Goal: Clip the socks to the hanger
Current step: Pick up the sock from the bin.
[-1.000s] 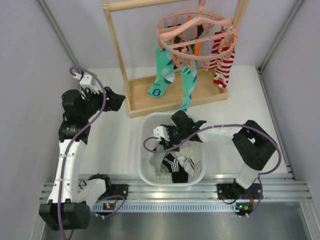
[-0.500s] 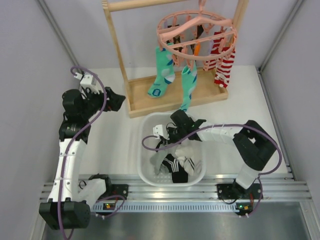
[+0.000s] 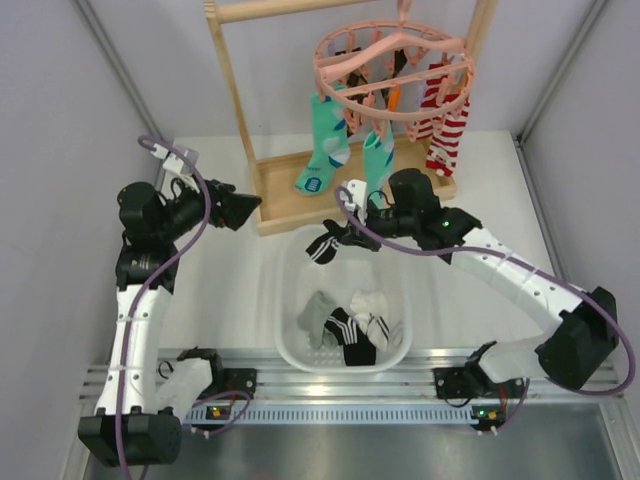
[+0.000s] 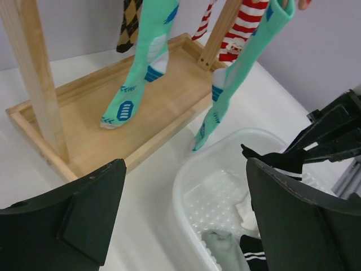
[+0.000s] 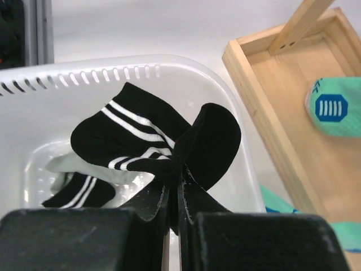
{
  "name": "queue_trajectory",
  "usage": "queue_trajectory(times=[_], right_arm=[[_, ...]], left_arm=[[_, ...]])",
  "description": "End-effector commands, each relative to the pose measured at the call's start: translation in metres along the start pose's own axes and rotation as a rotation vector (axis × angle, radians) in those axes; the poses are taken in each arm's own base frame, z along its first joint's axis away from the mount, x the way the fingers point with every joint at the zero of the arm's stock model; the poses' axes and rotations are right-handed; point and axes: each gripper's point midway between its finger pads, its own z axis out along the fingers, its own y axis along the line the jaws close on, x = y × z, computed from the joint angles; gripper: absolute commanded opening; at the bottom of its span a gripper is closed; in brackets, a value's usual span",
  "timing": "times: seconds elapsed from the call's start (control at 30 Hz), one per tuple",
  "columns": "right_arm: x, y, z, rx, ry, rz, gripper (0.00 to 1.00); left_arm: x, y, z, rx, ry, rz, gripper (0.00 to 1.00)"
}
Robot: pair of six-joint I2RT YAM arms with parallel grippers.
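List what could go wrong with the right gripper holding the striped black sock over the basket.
1. The right gripper pinches only a small fold of the black sock; it could slip back into the basket.
2. The teal sock hangs close by that gripper, under the hanger; lifting could snag it.

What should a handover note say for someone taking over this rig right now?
Right claw: shut on a black striped sock, held over the far end of the white basket.
Left claw: open, empty, pointing toward the wooden rack.
The pink hanger hangs on the rack, with teal socks and red striped socks hanging on it.
Done: one sock picked up.
Left: clip it to a peg, then hang the other socks lying in the basket.
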Motion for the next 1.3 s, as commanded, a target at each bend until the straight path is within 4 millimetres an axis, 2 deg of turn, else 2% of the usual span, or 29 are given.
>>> queue_trajectory(times=[0.0,0.03,0.1,0.13,0.17,0.2,0.23,0.27,0.33,0.37,0.43,0.57,0.67,0.7,0.77,1.0,1.17,1.27], right_arm=[[-0.023,0.003,-0.022,0.013,-0.094,0.225,0.00],[-0.034,-0.006,-0.034,0.084,-0.141,0.228,0.00],[-0.043,-0.016,-0.042,0.156,-0.237,0.261,0.00],[-0.053,-0.014,-0.049,0.157,-0.275,0.258,0.00],[-0.057,-0.012,-0.051,0.140,-0.291,0.266,0.00],[-0.066,-0.012,-0.054,0.116,-0.312,0.296,0.00],[-0.069,-0.001,-0.051,0.036,-0.315,0.332,0.00],[-0.072,0.003,-0.051,-0.010,-0.322,0.355,0.00],[-0.082,0.018,-0.051,-0.135,-0.346,0.421,0.00],[-0.084,0.022,-0.050,-0.173,-0.349,0.445,0.00],[-0.089,0.033,-0.051,-0.265,-0.355,0.513,0.00],[-0.111,0.033,-0.056,-0.343,-0.430,0.551,0.00],[-0.119,0.031,-0.056,-0.402,-0.444,0.618,0.00],[-0.120,0.030,-0.058,-0.420,-0.444,0.679,0.00],[-0.120,0.032,-0.057,-0.450,-0.450,0.714,0.00],[-0.115,0.046,-0.058,-0.597,-0.392,0.836,0.00],[-0.108,0.049,-0.054,-0.640,-0.362,0.876,0.00],[-0.114,0.048,-0.056,-0.650,-0.383,0.883,0.00]], left_arm=[[-0.017,-0.022,0.001,0.114,-0.054,-0.006,0.92],[-0.016,-0.025,0.002,0.119,-0.049,-0.100,0.91],[-0.015,-0.027,0.005,0.136,-0.048,-0.204,0.90],[-0.012,-0.031,0.007,0.157,-0.045,-0.299,0.88],[-0.012,-0.036,0.007,0.174,-0.053,-0.326,0.88],[-0.020,-0.043,0.007,0.211,-0.094,-0.307,0.88],[-0.014,-0.046,0.006,0.232,-0.104,-0.338,0.88],[-0.017,-0.056,0.001,0.262,-0.135,-0.305,0.89],[-0.016,-0.060,-0.003,0.285,-0.186,-0.207,0.90],[-0.015,-0.073,-0.007,0.325,-0.197,-0.168,0.91],[-0.011,-0.080,-0.011,0.366,-0.225,-0.093,0.91],[0.006,-0.113,-0.022,0.529,-0.198,0.067,0.90],[0.020,-0.129,-0.026,0.601,-0.184,0.173,0.89],[0.027,-0.130,-0.026,0.620,-0.183,0.257,0.89],[0.036,-0.136,-0.030,0.642,-0.172,0.317,0.88],[0.027,-0.148,-0.037,0.657,-0.258,0.485,0.79],[0.022,-0.162,-0.037,0.720,-0.269,0.519,0.75],[0.024,-0.171,-0.034,0.755,-0.269,0.524,0.73]])
